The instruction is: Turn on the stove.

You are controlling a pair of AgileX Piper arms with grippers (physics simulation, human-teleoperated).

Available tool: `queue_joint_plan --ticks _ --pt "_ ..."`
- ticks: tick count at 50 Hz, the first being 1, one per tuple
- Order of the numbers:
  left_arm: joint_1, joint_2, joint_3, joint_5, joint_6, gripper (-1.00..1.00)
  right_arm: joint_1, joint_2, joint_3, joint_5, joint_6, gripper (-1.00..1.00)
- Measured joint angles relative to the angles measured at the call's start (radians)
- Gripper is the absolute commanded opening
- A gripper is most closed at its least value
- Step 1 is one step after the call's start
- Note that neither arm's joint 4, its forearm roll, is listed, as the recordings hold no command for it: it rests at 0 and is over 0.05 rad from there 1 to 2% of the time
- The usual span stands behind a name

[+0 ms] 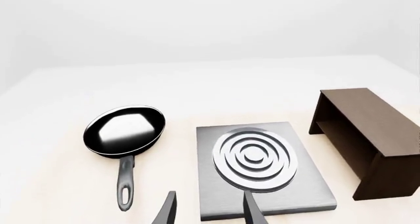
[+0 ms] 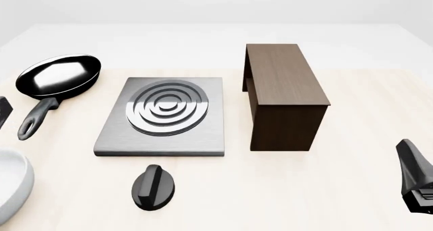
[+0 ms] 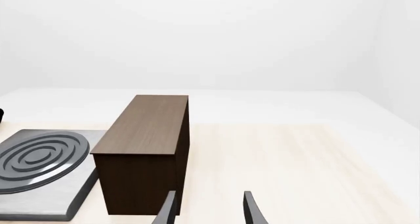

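Front view. Landmark: stove (image 2: 162, 117), a flat grey slab with raised concentric rings, lying flat on the table (image 2: 318, 190).

Item 1, knob (image 2: 153, 187): small, black, round, with a raised ridge; sits just off the slab's near edge, slightly toward its left half, apart from the slab. The ridge's long axis runs near-to-far, tilted a little.

Item 2, left gripper (image 1: 206, 209): fingers parted, nothing between them; in its wrist view both fingertips frame the slab's near edge. In the front view only a dark sliver of this arm shows at the left border, level with the slab.

Item 3, right gripper (image 3: 206, 207): fingers parted, empty; it points past the cabinet (image 2: 281, 97), which stands just right of the slab. Its body shows at the right border, well apart from the knob.

Item 4, frying pan (image 2: 58, 79): left of the slab, handle pointing nearward.

Judgement: the knob lies nearward and rightward of the left gripper, and the left arm seems nearer; a grasp should close across the ridge.
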Motion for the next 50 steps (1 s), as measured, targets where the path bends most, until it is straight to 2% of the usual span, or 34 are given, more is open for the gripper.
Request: queue_joint_plan --ticks 11,19,33,50 --pt "-0.066 0.121 -0.071 0.068 0.032 1.0 0.0 0.0 0.0 0.0 0.0 1.0" --pt "-0.109 0.184 -0.087 0.099 0.041 1.0 0.0 0.0 0.0 0.0 -0.001 1.0" --pt "-0.144 0.304 -0.045 0.091 0.039 1.0 0.0 0.0 0.0 0.0 -0.001 1.0" --pt "-0.143 0.383 0.018 0.041 0.038 1.0 0.0 0.0 0.0 0.0 -0.001 1.0"
